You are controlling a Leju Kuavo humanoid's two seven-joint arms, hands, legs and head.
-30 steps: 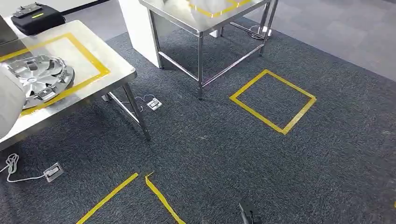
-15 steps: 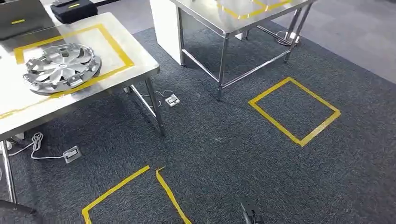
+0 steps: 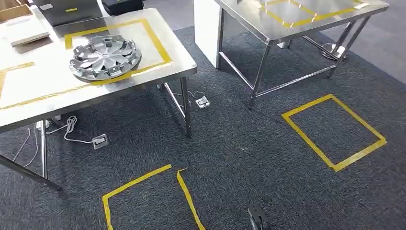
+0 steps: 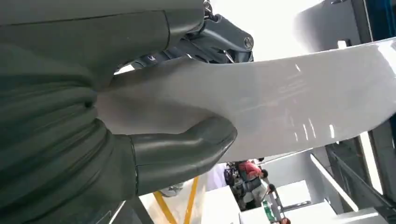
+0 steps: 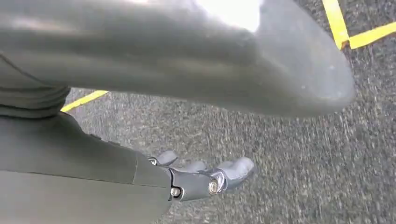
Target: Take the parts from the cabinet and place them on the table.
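In the left wrist view, my left hand (image 4: 140,140) is clamping its fingers (image 4: 187,144) on a white part (image 4: 289,102), so I am judging the desk (image 3: 28,103) placement comes next, right hand (image 5: 205,177) hanging with fingers apart.

A silver hubcap (image 3: 105,57) lies flat on the steel table (image 3: 177,72) at the left of the head view, face down, its spokes fanning out from a small centre. It sits inside a rectangle of yellow tape (image 3: 162,48), with its near rim resting on the tape line. A second part, a smooth, pale, curved panel (image 4: 299,102), is gripped by the left hand (image 4: 154,116) in the left wrist view, thumb (image 4: 187,144) pressed on one face and darker fingers (image 4: 224,39) on the other.
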